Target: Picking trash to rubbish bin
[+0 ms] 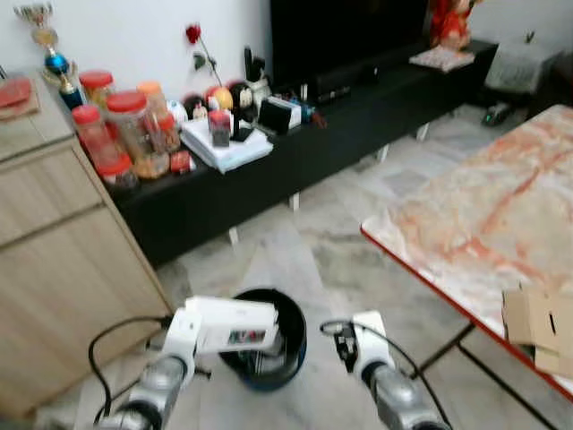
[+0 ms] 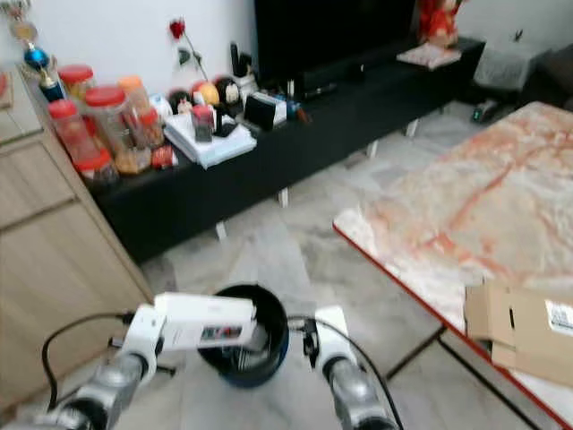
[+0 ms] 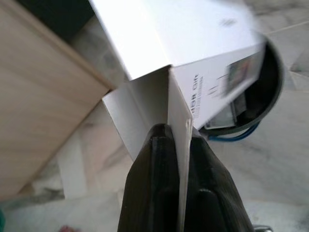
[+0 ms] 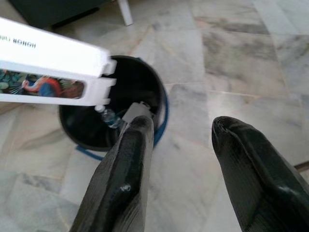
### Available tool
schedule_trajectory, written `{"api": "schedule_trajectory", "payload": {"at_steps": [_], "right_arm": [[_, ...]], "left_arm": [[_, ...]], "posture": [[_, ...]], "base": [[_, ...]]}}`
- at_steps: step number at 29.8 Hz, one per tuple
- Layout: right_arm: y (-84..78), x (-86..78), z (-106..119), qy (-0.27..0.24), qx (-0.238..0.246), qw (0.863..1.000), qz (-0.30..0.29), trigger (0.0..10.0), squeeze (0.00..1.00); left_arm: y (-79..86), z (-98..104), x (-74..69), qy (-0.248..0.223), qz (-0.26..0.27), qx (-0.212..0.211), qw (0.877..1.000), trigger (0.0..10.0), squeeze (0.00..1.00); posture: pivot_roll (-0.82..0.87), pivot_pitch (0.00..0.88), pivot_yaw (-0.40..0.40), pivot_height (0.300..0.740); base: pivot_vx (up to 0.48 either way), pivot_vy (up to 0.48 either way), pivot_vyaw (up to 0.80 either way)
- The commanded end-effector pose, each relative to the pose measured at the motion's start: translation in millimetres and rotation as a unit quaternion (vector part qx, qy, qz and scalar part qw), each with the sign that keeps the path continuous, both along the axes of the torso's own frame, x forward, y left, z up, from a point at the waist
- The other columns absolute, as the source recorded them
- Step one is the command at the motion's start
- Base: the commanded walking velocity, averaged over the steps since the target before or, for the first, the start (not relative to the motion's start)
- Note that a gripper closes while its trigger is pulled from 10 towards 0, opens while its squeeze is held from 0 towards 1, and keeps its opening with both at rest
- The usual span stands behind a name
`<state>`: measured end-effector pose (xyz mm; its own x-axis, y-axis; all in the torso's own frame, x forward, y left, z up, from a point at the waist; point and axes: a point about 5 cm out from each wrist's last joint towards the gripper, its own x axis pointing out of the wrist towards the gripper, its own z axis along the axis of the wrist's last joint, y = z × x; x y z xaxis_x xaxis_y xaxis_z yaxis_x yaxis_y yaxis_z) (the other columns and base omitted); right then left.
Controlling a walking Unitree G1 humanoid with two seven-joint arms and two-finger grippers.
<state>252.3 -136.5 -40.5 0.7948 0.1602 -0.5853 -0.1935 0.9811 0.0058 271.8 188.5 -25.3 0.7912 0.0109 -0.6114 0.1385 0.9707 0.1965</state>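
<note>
The left end effector pinches a flap of a white box, holding it level over the rim of a dark round bin on the marble floor. The right end effector hangs beside the bin, fingers spread and empty. A flattened carton lies on the table.

Home living room: TV bench, snack jars.
</note>
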Motion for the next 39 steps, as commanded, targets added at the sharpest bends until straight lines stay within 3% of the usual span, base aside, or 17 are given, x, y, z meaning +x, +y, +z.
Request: {"api": "schedule_trajectory", "payload": {"at_steps": [1, 12, 27, 33, 39], "right_arm": [[-4.4, -1.4, -0.9, 0.002, -0.004, 1.0, -0.001, 10.0, 0.0], [0.6, -0.9, 0.5, -0.005, 0.015, 1.0, 0.013, 10.0, 0.0], [2.8, -0.2, 1.2, -0.006, 0.019, 1.0, 0.022, 10.0, 0.0], [3.1, -0.7, 0.9, -0.006, 0.019, 1.0, 0.024, 10.0, 0.0], [3.3, -0.8, 0.9, -0.006, 0.024, 0.999, 0.02, 10.0, 0.0]], "left_arm": [[-5.0, -0.7, 0.2, 0.001, 0.0, -0.005, 1.0, 10.0, 0.0], [-5.3, -0.2, 0.8, -0.001, 0.0, -0.006, 1.0, 10.0, 0.0], [-6.0, 0.0, 1.1, -0.001, -0.002, -0.007, 1.0, 10.0, 0.0], [-6.3, -0.1, 1.1, -0.001, -0.003, -0.007, 1.0, 10.0, 0.0], [-7.0, 0.0, 1.1, -0.001, -0.007, -0.008, 1.0, 10.0, 0.0]], "posture": [[0.19, 0.023, 0.044, 0.74], [0.19, 0.024, 0.043, 0.74], [0.19, 0.025, 0.043, 0.74], [0.19, 0.025, 0.043, 0.74], [0.19, 0.026, 0.044, 0.74]], "base": [[0.334, 0.0, 0.0], [0.333, 0.0, 0.58], [0.333, 0.0, 0.0], [0.33, 0.0, 0.65], [0.309, 0.0, 0.0]]}}
